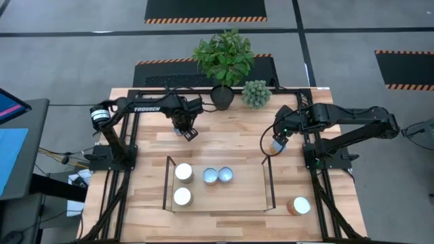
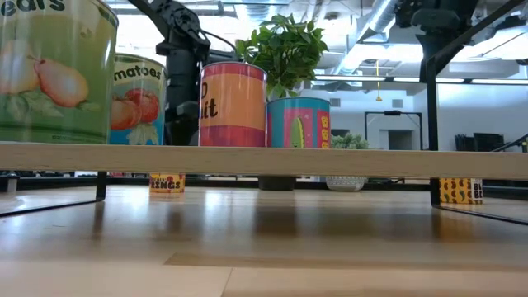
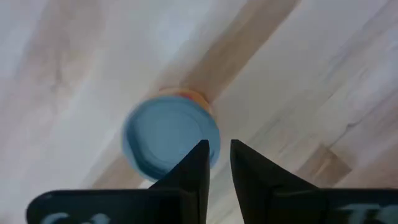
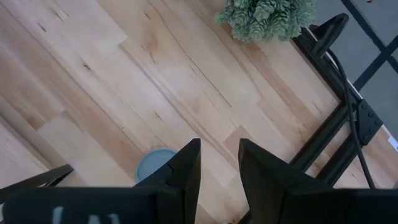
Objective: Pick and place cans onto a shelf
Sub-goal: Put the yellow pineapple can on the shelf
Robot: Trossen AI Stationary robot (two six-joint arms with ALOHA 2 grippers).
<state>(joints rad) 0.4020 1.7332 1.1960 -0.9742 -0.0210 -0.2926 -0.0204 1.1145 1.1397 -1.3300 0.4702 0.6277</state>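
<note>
Pale-blue lid in its sights, the left gripper point(image 1: 188, 131) hovers above a loose can point(image 3: 169, 138) at the table's eleven o'clock, fingers a narrow gap apart and empty. At two o'clock the right gripper point(image 1: 279, 144) hangs over another blue-topped can point(image 4: 155, 163), likewise slightly parted and apparently holding nothing, though its fingers hide much of the can. Four cans already stand on the shelf point(image 1: 244, 200); one waits at five o'clock point(image 1: 299, 205). Next, likely: widen, descend, close.
</note>
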